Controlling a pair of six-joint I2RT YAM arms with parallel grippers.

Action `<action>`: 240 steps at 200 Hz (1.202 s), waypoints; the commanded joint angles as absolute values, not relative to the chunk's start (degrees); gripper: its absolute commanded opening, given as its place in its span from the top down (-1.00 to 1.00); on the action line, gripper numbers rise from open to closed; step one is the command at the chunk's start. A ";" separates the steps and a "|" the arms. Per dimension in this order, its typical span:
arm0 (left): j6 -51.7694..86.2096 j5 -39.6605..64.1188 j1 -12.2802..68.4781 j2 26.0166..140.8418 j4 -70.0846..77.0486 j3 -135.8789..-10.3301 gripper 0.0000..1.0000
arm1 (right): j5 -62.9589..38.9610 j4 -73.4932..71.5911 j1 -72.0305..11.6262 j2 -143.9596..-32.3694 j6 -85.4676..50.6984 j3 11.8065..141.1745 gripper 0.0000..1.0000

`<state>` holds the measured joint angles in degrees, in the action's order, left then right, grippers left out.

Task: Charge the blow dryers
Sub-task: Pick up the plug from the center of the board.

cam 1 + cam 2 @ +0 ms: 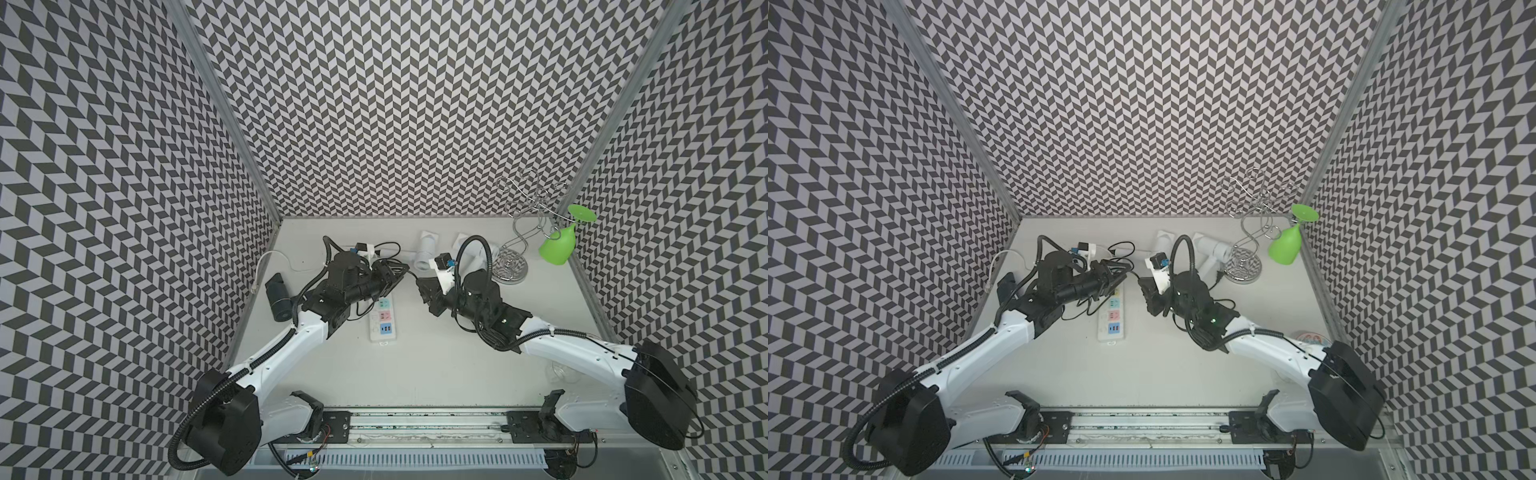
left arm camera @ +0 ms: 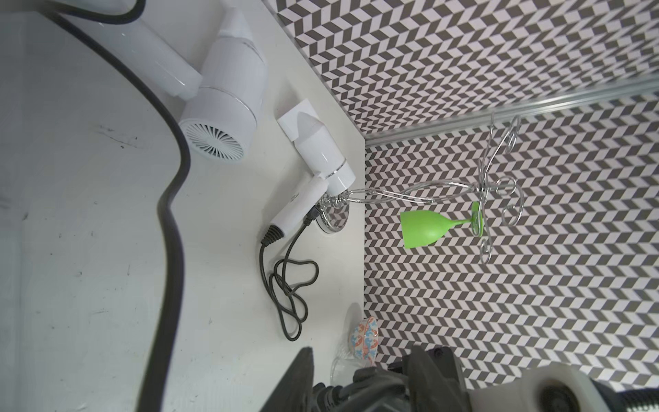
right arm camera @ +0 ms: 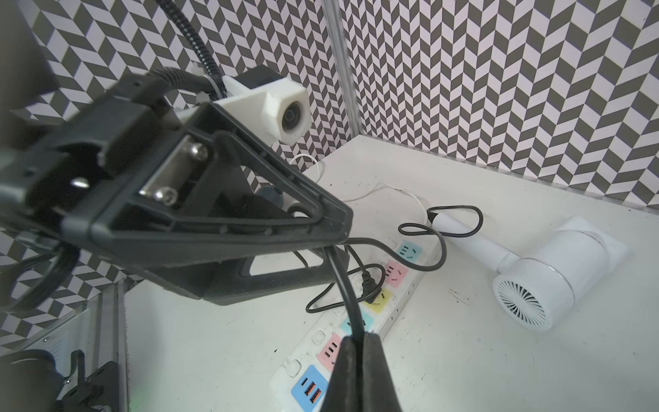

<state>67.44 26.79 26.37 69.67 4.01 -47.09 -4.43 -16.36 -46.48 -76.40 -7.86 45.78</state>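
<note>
Wht T-shaped dryer (image 3: 556, 274) — round rear grille, silver ring, blk cord (image 3: 347, 299)

Both top views look steeply down from above the table's (image 1: 415, 374) 6 o'clock edge, nearly alike, taking in the whole surface and both arms. The left wrist view sits well above the table and faces 2 o'clock, toward the glass rack (image 2: 337, 223). The right wrist view faces 10 o'clock, with a cord (image 3: 347, 303) close before its lens and the left wrist camera (image 3: 285, 110) near ahead. Both wrist views share one white blow dryer (image 3: 545, 281).
</note>
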 commanded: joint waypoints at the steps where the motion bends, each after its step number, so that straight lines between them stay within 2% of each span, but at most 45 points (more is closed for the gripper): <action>1: 67.94 27.33 25.77 68.00 3.20 -46.95 0.19 | -3.69 -19.57 -46.97 -76.09 -6.95 46.04 1.00; 10: 68.02 27.33 25.75 67.72 3.38 -46.76 0.15 | -4.00 -19.34 -46.98 -76.67 -7.01 46.42 1.00; 37: 68.20 29.03 25.81 67.73 5.78 -46.67 -0.10 | -5.17 -18.82 -46.98 -78.12 -7.10 47.36 1.00; 59: 68.21 29.97 25.77 67.83 6.77 -46.80 -0.07 | -5.68 -18.04 -47.01 -79.33 -7.11 48.14 1.00; 83: 67.87 29.57 25.75 67.93 6.18 -46.49 0.15 | -6.55 -18.17 -47.00 -79.54 -7.17 48.25 1.00; 128: 66.81 29.45 25.77 69.25 5.02 -47.02 1.00 | -7.60 -18.46 -47.01 -79.37 -7.46 48.25 1.00; 144: 65.90 29.29 25.75 69.52 4.86 -47.75 1.00 | -7.77 -18.13 -46.99 -79.77 -7.89 48.58 1.00; 152: 65.06 28.91 25.78 69.48 4.75 -48.16 1.00 | -7.49 -17.25 -46.95 -80.17 -8.21 49.23 0.86; 164: 63.49 27.48 25.97 69.18 3.98 -49.12 1.00 | -6.60 -15.12 -46.97 -80.78 -9.14 50.51 0.48; 180: 60.55 24.12 26.46 68.74 0.86 -51.27 1.00 | -5.10 -10.07 -46.93 -81.47 -10.06 53.31 0.25; 199: 57.71 19.82 27.22 68.64 -2.83 -53.56 1.00 | -1.71 -3.75 -46.94 -82.02 -11.03 56.31 0.11; 240: 56.93 14.85 28.21 68.41 -4.57 -54.02 1.00 | 1.79 3.20 -47.01 -83.72 -11.81 60.03 0.07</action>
<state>58.76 19.51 27.68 69.17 -2.26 -53.10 -1.63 -1.93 -46.70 -82.02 -10.52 57.84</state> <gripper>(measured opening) 0.057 0.466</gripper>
